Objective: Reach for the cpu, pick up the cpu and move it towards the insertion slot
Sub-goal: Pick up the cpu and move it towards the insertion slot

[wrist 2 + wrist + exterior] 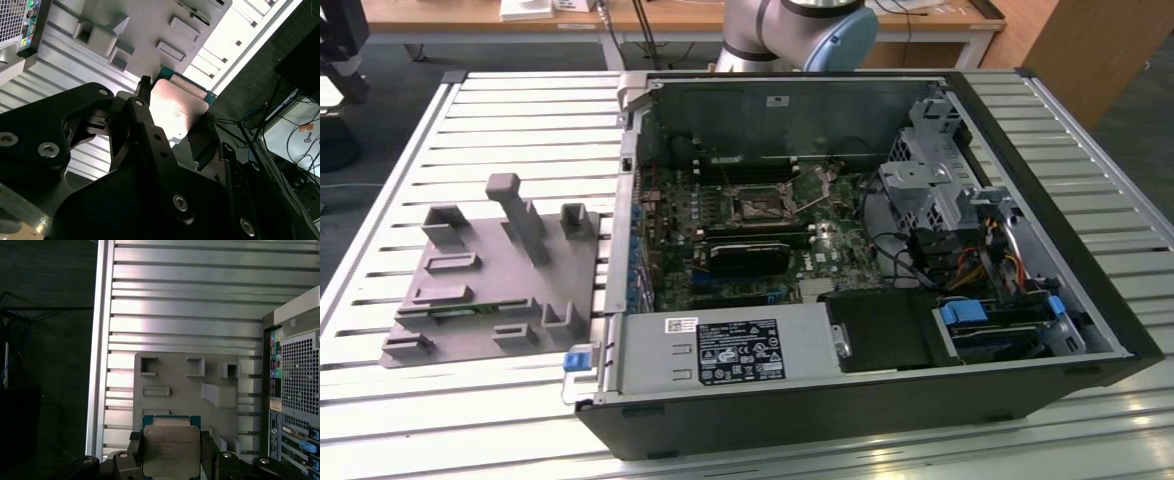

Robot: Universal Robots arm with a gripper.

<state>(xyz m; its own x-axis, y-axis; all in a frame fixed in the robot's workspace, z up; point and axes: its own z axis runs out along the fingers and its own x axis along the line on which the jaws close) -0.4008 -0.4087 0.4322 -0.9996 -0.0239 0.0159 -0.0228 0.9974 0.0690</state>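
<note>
— Silvery metal between black fingers: the cpu is already in the gripper, pinched by its two side edges, flat face toward the camera in the first wrist view. In the second wrist view the cpu shows again, held clear above the grey plastic fixture.

— So the pick is done?

— I'd judge so. The chip is off the fixture and the carry toward the socket is the step in hand.

— Where's the target?

— In the exterior view the insertion slot sits on the motherboard inside the open computer case, toward the case's back wall. The grey fixture lies on the slatted table, by the case's side on the exterior view's left.

— What does the carry ask for?

— My guess: keeping the chip level and square to the socket frame, and clearing the case's rim on the way in.
</note>
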